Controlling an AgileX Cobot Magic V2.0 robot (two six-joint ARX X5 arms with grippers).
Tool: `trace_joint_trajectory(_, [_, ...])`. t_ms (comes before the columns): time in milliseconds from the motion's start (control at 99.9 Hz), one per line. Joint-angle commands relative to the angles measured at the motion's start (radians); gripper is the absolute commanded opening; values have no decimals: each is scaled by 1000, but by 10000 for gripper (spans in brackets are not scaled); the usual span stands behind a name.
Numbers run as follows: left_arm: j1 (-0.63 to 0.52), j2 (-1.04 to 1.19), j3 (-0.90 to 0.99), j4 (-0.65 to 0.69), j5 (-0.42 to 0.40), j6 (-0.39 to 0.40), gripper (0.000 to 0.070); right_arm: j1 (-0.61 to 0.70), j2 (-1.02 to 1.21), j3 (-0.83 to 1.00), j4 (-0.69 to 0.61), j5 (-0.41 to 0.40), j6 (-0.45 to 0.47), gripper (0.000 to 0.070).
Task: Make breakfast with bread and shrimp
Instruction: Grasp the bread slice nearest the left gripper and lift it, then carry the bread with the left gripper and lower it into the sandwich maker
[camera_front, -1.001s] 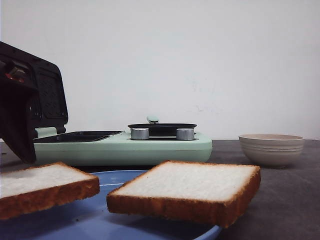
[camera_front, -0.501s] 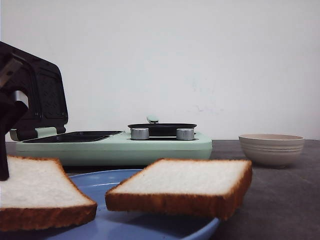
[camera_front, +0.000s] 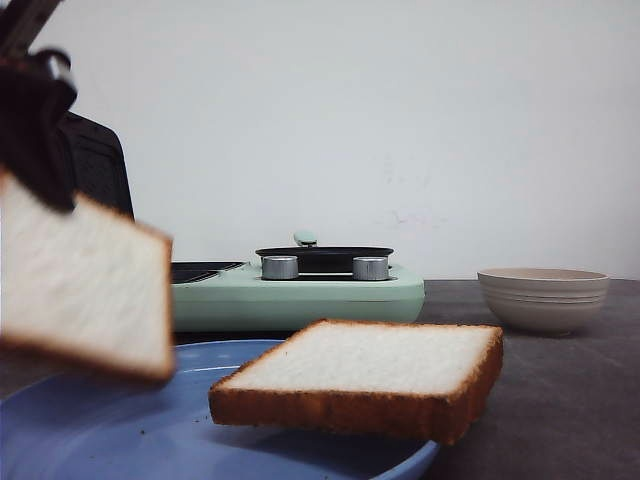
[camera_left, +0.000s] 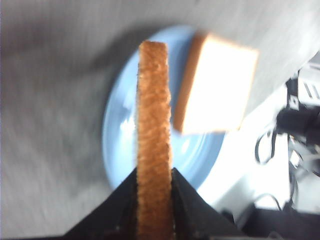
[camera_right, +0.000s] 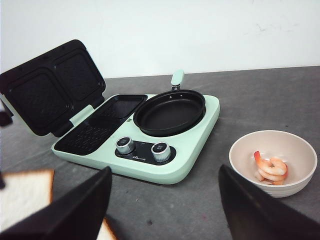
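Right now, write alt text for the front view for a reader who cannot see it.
The left claw holds a bread slice tilted in the air above a blue plate, where a second bread slice lies flat. Behind them sit a mint-green breakfast maker with a black pan and, to its right, a beige bowl.

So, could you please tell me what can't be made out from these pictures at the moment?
- Shrimp: hidden in the front view by the bowl's wall; only the right wrist view shows it.
- Left gripper: top cut off by the front view's edge; its pads on the lifted bread slice are shown only by the left wrist view, which is blurred.
- Right gripper: only dark finger edges show.
- Dial markings: too small.
- Sandwich tray: partly hidden by the lifted slice in front.
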Motion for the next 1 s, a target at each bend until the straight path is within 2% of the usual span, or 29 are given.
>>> trace_joint_trajectory(0, [-7, -3, 48, 35, 9, -33, 0, 5, 3, 11, 6, 4, -11, 418])
trace_joint_trajectory(140, [-24, -3, 110, 103, 77, -79, 0, 5, 3, 11, 6, 4, -11, 418])
trace_joint_trajectory(270, [-45, -3, 171, 242, 66, -176, 1, 5, 3, 11, 6, 13, -11, 418])
trace_joint_trajectory(420, [-59, -3, 249, 461, -68, -343, 1, 4, 3, 11, 6, 31, -11, 418])
trace_joint_trajectory(561, [-67, 4, 316, 622, -229, -416, 2, 4, 3, 11, 6, 53, -12, 418])
trace_joint_trajectory(711, [-71, 33, 390, 678, -434, -394, 2, 4, 3, 11, 8, 60, -12, 418])
trace_joint_trajectory(991, [-94, 143, 474, 686, -713, -172, 2, 4, 7, 11, 13, 82, -12, 418])
